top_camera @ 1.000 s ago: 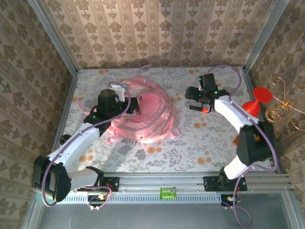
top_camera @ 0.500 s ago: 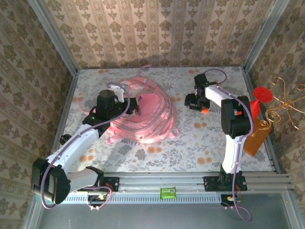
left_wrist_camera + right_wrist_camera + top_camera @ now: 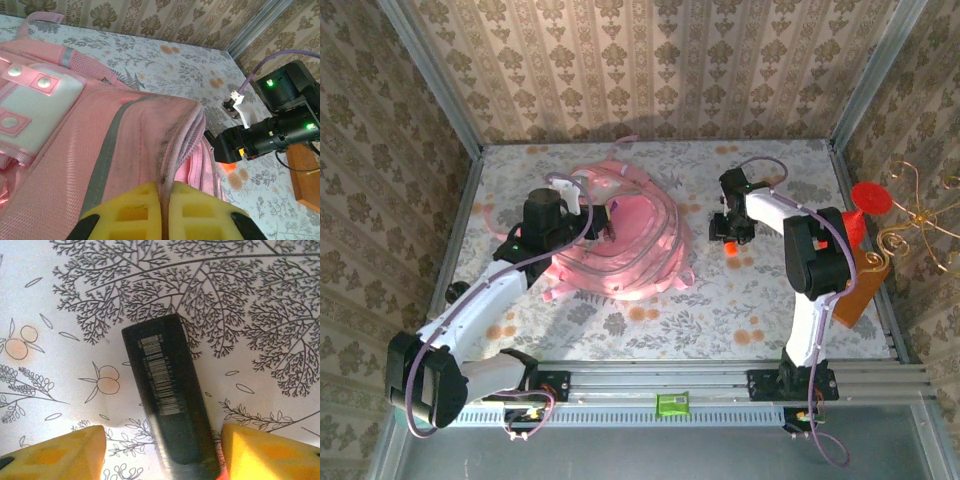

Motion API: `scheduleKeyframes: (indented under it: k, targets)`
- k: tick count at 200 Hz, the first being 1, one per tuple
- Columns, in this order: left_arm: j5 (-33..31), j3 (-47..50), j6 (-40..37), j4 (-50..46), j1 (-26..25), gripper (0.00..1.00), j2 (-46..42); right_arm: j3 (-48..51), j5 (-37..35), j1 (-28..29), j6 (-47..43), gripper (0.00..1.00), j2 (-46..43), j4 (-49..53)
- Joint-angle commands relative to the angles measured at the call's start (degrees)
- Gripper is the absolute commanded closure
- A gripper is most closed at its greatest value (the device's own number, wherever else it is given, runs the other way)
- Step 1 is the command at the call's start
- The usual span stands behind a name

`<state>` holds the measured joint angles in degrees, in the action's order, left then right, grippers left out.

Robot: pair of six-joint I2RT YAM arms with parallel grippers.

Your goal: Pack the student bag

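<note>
The student bag (image 3: 632,245), large and pink, lies at the table's back middle, its mouth held up. My left gripper (image 3: 603,226) is shut on the rim of the bag's opening; in the left wrist view the pink fabric edge (image 3: 175,150) is pinched between the yellow pads of the left gripper (image 3: 166,202). My right gripper (image 3: 728,236) points down at the table right of the bag. Its jaws stand apart round a black stick-like item with a barcode (image 3: 167,400) and an orange end (image 3: 729,247). The left pad (image 3: 70,450) is clear of it; the right pad (image 3: 265,450) is close beside it.
A red funnel-shaped thing (image 3: 868,200), a brown box (image 3: 857,292) and a gold wire piece (image 3: 923,215) stand at the right edge. The right arm's black wrist (image 3: 272,132) hangs close to the bag's right side. Floral cloth (image 3: 650,320) covers the table.
My right arm has come down over the black item, its jaws narrowing. The left gripper and the bag have not moved.
</note>
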<state>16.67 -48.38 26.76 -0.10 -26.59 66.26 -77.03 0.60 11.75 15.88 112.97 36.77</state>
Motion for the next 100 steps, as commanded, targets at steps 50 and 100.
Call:
scheduleKeyframes:
  k: [50, 100]
  targets:
    - [-0.19, -1.58, -1.36, 4.88, 0.05, 1.0, -1.58, 1.2, -3.41, 0.84, -0.83, 0.72, 0.19, 1.36]
    - [-0.07, -1.21, -1.46, 4.34, 0.05, 1.0, -1.62, 11.15, 12.56, 0.86, 5.75, 0.79, -18.76, -13.01]
